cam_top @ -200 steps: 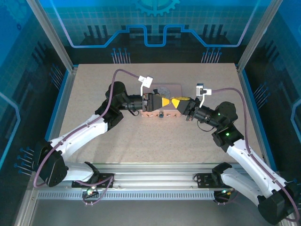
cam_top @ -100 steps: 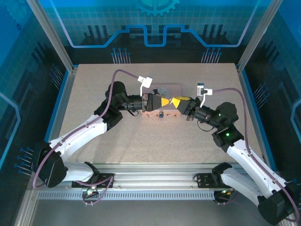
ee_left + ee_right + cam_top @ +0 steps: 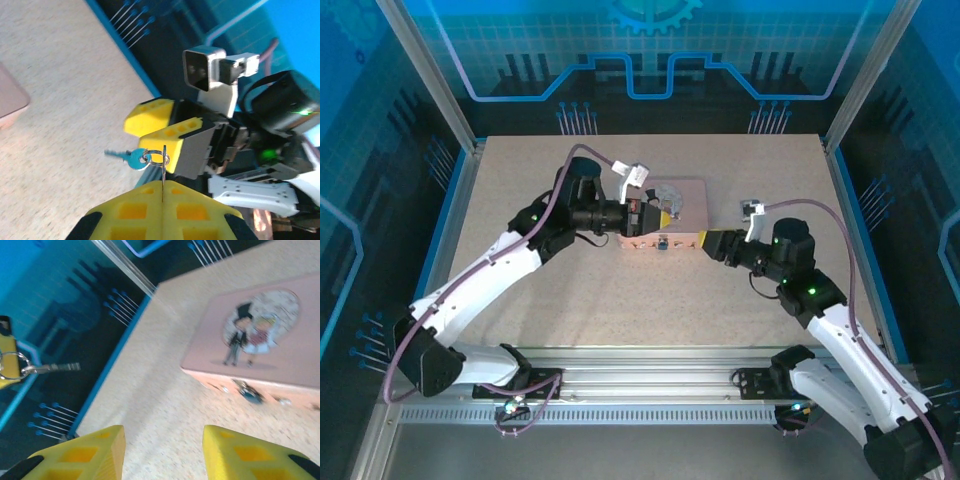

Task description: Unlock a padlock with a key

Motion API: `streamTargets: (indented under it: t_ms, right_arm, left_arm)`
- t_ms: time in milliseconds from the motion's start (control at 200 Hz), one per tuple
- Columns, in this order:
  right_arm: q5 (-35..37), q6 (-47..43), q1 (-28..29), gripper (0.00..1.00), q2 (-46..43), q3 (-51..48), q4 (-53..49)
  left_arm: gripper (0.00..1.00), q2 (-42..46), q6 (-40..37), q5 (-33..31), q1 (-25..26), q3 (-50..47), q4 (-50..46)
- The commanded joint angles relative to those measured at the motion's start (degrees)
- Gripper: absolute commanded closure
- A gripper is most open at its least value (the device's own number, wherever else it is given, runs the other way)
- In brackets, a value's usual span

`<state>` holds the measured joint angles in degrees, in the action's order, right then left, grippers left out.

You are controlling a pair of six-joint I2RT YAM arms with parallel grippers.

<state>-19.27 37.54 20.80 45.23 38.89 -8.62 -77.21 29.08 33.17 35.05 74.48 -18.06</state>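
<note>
The key [image 3: 126,156] hangs clear of the bench on a ring [image 3: 163,172]. It points sideways, well apart from the padlock [image 3: 248,391]. The left gripper [image 3: 162,192] has its yellow fingers pressed together on that ring, which shows edge-on between them. From above, this gripper sits over the lid of the box [image 3: 685,200]. The padlock is on the clasp at the middle of the box's near wall. I cannot tell whether its shackle is shut. The box lies flat in the far half of the bench [image 3: 570,290], about midway between the left and right edges, with a cartoon couple on its lid. The right gripper [image 3: 704,240] is just off the box's near right corner, its fingers spread apart with nothing between them.
</note>
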Motion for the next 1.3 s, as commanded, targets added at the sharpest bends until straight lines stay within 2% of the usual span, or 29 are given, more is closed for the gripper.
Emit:
streamTargets:
  t_ms: [0, 150, 220, 325, 420, 530, 630, 916, 1111, 1296]
  right_arm:
    - [2.6, -4.3, -1.3, 0.54, -0.2, -0.5, -8.3]
    - [-1.3, -6.2, -2.3, 0.52, 1.7, -2.0, -6.9]
    - [-5.5, -6.0, -2.9, 0.52, 3.2, -2.9, -3.9]
    - [-13.9, -2.2, -3.8, 0.51, 4.9, -5.8, 5.6]
    - [-20.6, 3.5, -4.3, 0.47, 6.9, -9.1, 18.9]
    - [-23.9, 7.9, -4.2, 0.44, 9.0, -10.6, 28.6]
    - [-25.8, 9.6, -3.9, 0.44, 10.0, -10.6, 32.6]
    - [-29.6, 10.3, -1.3, 0.44, 10.0, -7.8, 34.1]
    - [-30.4, 8.3, 1.3, 0.48, 10.0, -5.9, 31.8]
    - [-30.5, 7.0, 3.2, 0.57, 10.0, -4.3, 30.2]
  left_arm:
    - [1.0, -4.0, -8.5, -5.1, 0.3, 4.6, -18.2]
    - [1.0, -8.6, -13.0, -5.2, 0.3, 9.3, -27.4]
    - [1.0, -9.8, -14.9, -4.7, 0.4, 10.5, -29.5]
    - [1.0, -10.9, -17.4, -2.8, 0.4, 12.0, -31.8]
    - [1.0, -10.7, -18.8, 0.7, 0.5, 12.1, -31.6]
    - [1.0, -10.5, -19.5, 3.8, 0.7, 12.4, -31.6]
    - [1.0, -9.9, -19.9, 6.4, 1.1, 12.0, -30.7]
    - [1.0, -8.2, -19.2, 9.2, 1.8, 11.1, -27.7]
    - [1.0, -7.5, -18.5, 10.2, 2.1, 10.9, -26.0]
    - [1.0, -7.1, -18.7, 10.2, 2.3, 10.9, -26.2]
